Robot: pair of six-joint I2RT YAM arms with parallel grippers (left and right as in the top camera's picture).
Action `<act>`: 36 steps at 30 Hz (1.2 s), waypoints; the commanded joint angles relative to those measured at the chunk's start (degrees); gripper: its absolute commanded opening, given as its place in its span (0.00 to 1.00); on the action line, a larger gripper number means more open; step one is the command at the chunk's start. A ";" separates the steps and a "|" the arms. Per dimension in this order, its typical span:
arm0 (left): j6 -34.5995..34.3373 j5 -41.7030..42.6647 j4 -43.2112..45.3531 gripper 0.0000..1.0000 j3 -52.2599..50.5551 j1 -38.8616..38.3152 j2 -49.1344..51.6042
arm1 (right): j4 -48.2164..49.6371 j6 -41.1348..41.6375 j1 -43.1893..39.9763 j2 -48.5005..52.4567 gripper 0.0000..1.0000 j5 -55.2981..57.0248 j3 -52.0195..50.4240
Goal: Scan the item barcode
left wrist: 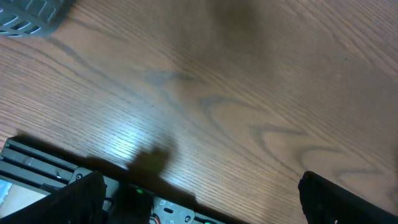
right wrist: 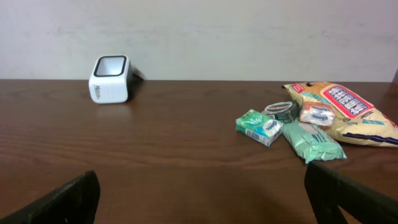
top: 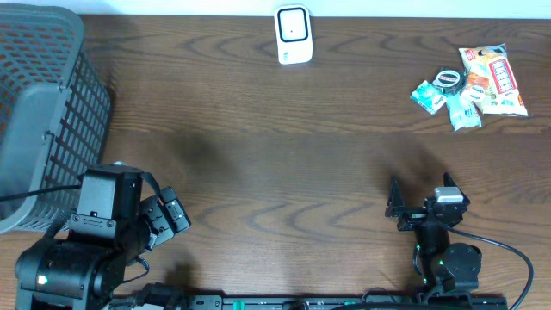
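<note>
Currently idle, nothing grasped | left pincer (left wrist: 199,186) wide, empty, high over bare desk (top: 275,155) | right pincer (right wrist: 202,174) wide, empty, facing 12 o'clock | items (top: 469,86) piled at 2 o'clock, right arm's side, likely its pick | scanner (top: 293,34) at 12 o'clock, window up, reachable for showing a barcode | basket (top: 43,103) at 9 o'clock, probably for scanned goods
</note>
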 commanded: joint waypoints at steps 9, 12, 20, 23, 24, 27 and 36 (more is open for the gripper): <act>-0.24 -0.33 -0.15 0.97 -0.04 -0.02 -0.04 | -0.26 -0.22 -0.20 -0.37 0.99 0.09 -0.07; -0.24 -0.33 -0.15 0.98 -0.04 -0.02 -0.04 | -0.26 -0.22 -0.20 -0.37 0.99 0.09 -0.07; -0.26 -0.33 -0.15 0.98 -0.04 -0.02 -0.04 | -0.26 -0.22 -0.20 -0.37 0.99 0.09 -0.07; -0.26 -0.33 -0.15 0.98 -0.04 -0.02 -0.04 | -0.26 -0.22 -0.20 -0.37 0.99 0.09 -0.07; -0.26 -0.33 -0.15 0.98 -0.04 -0.02 -0.04 | -0.26 -0.22 -0.20 -0.37 0.99 0.09 -0.07; -0.24 -0.33 -0.15 0.97 -0.04 -0.02 -0.04 | -0.26 -0.22 -0.20 -0.37 0.99 0.09 -0.07; 0.02 -0.11 -1.09 0.98 -0.04 -0.02 -0.07 | -0.26 -0.22 -0.20 -0.37 0.99 0.09 -0.07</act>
